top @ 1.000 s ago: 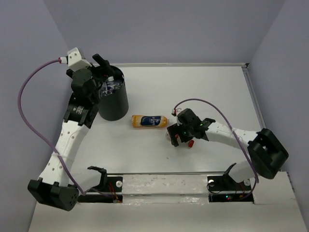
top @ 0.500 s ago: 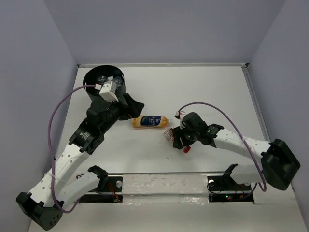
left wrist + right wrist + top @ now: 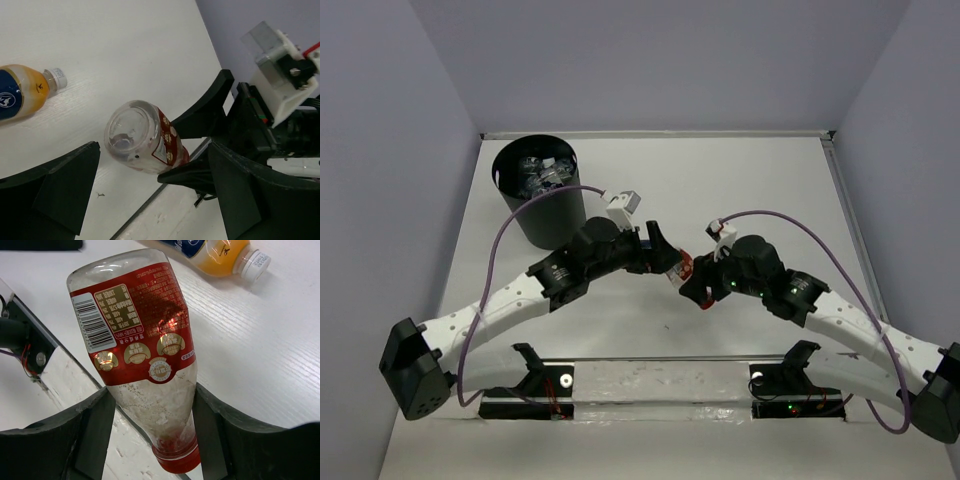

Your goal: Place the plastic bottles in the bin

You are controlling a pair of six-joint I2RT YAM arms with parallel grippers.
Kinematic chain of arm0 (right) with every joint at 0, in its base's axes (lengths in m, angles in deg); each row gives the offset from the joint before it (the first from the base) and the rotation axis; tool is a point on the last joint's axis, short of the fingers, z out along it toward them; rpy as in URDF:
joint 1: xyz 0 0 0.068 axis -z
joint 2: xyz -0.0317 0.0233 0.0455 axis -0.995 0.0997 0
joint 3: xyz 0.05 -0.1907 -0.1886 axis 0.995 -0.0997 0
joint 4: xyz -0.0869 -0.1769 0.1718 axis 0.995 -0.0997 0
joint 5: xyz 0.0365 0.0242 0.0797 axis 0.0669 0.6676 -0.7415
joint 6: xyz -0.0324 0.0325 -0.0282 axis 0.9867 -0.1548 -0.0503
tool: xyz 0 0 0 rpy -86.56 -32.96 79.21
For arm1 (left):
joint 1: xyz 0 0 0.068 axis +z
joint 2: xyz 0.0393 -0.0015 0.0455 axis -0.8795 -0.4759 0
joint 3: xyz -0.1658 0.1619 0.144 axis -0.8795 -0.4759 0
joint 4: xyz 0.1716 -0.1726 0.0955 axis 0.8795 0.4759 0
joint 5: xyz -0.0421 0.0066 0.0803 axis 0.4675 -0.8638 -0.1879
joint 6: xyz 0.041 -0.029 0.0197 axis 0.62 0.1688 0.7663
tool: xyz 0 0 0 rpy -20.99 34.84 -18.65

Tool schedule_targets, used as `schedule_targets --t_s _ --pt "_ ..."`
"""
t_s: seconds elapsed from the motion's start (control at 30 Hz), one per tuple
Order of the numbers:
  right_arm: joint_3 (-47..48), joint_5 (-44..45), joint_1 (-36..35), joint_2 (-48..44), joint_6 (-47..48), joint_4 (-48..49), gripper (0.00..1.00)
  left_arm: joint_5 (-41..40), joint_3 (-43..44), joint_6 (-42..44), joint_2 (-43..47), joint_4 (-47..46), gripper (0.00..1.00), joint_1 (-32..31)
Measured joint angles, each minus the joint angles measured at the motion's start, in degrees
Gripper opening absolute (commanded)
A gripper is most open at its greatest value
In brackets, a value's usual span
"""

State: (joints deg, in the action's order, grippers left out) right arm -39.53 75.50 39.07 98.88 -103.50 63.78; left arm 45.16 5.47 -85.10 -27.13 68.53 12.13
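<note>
A clear red-label bottle (image 3: 140,340) is gripped between the black fingers (image 3: 95,430) of the right gripper (image 3: 152,410), its red cap pointed to 6 o'clock and its base to 11. An orange-liquid bottle (image 3: 215,250) is seen lying at 1 o'clock on the white table (image 3: 265,350).

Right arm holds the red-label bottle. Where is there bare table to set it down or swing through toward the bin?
Bare: the far strip from the bin to the right wall, and the near strip between the two arms. Crowded: the centre, where the left gripper, the right gripper with the red-label bottle and the orange bottle meet.
</note>
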Motion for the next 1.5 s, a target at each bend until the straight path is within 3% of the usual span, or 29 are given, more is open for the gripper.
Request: schedule_targets --t_s 0.23,0.33,0.37,0.43,0.47,0.53,0.6,0.73,0.9,1.07,1.27,1.5 --pt "0.0 -0.4 0.0 -2.7 -0.7 0.9 0.35 0.4 0.0 -1.0 -9.5 -6.0 0.97 -1.6" --pt "0.0 -0.4 0.0 -4.4 -1.0 1.2 0.35 0.3 0.0 -1.5 -11.2 -7.0 0.72 -1.9" --pt "-0.1 -0.4 0.0 -5.2 -1.1 1.0 0.35 0.3 0.0 -1.9 -11.6 -7.8 0.54 -2.0" --pt "-0.3 -0.1 0.0 -6.3 -1.3 1.1 0.39 0.0 0.0 -2.4 -11.6 -9.9 0.37 -2.1" --pt "-0.4 0.0 0.0 -6.5 -1.4 1.2 0.44 -0.4 0.0 -2.3 -11.5 -10.4 0.33 -2.2" --pt "-0.5 0.1 0.0 -6.9 -1.5 1.4 0.64 -0.6 0.0 -2.8 -11.3 -10.9 0.29 -2.2" --pt "-0.5 0.1 0.0 -7.3 -1.6 1.6 0.81 -1.2 0.0 -2.9 -11.0 -11.1 0.29 -2.3" --pt "-0.7 0.0 0.0 -9.1 -2.1 1.5 0.92 -3.3 0.1 -2.3 -9.2 -9.6 0.28 -1.9" --pt "-1.2 -1.1 0.0 -13.5 -1.9 1.5 0.93 -6.8 3.7 0.3 -5.2 -3.5 0.24 3.9" --pt "-3.0 -1.7 0.0 -14.7 -1.6 1.4 0.92 -9.9 13.1 3.8 -0.7 1.7 0.25 16.8" --pt "-4.4 -1.7 0.0 -10.8 -1.2 1.4 0.92 -19.7 28.1 10.2 -0.7 5.3 0.28 30.5" --pt "-2.8 -1.9 0.0 -2.4 2.7 2.7 0.92 -30.9 32.2 17.0 -5.6 6.1 0.30 37.8"
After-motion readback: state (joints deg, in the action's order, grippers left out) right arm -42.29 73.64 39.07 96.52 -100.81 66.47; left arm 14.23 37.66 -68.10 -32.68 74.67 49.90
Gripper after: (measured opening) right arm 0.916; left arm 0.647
